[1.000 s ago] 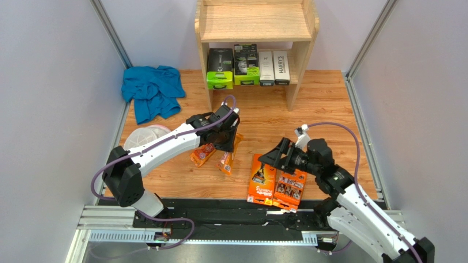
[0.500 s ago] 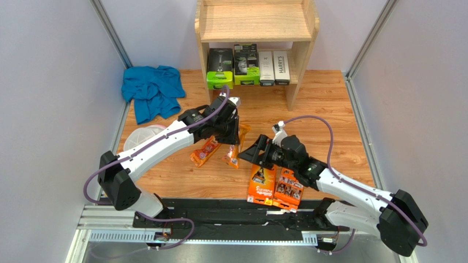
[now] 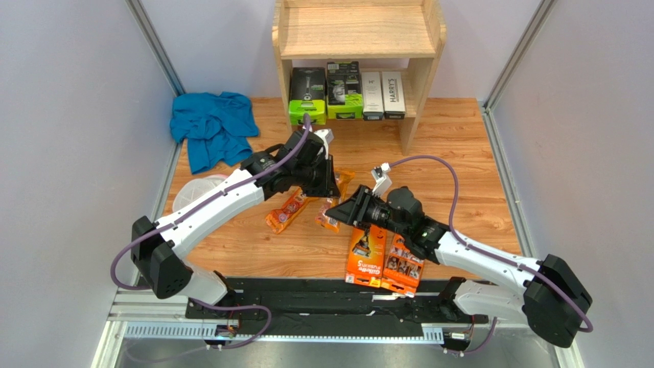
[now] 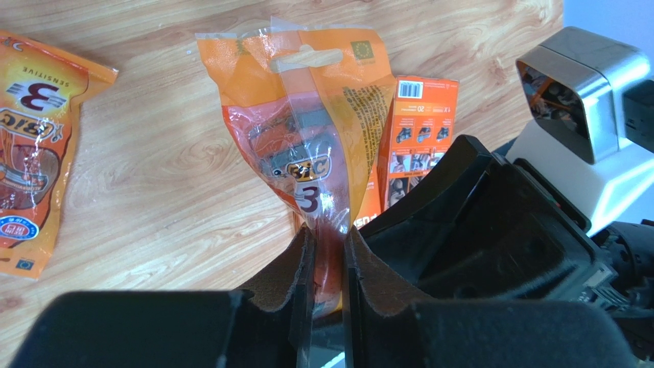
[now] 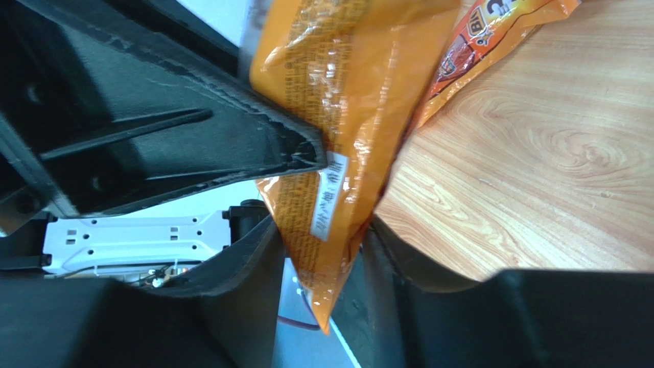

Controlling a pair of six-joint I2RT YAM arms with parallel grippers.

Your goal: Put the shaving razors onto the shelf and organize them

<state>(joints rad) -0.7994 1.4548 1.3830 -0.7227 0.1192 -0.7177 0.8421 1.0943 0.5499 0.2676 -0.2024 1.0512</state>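
Wood-grain worktop [image 3: 460, 138], grey walls: L hand [image 4: 324, 234] clamped on one end of orange BIC 3 blister pack [image 4: 307, 153], held clear of the wood, w/ R hand [image 5: 326, 230] fingers either side of its other end, can't tell if they're pinching. Just beside, 2nd BIC pack [image 3: 282, 215] lies flat; two flat orange boxes [image 3: 367, 257] side by side under R arm. At back, wooden shelf [image 3: 357, 34], lower tier w/ two green-black packs [image 3: 307, 96] & two white boxes [image 3: 372, 94], one HARRY'S; blue cloth [image 3: 213, 126] to its left.
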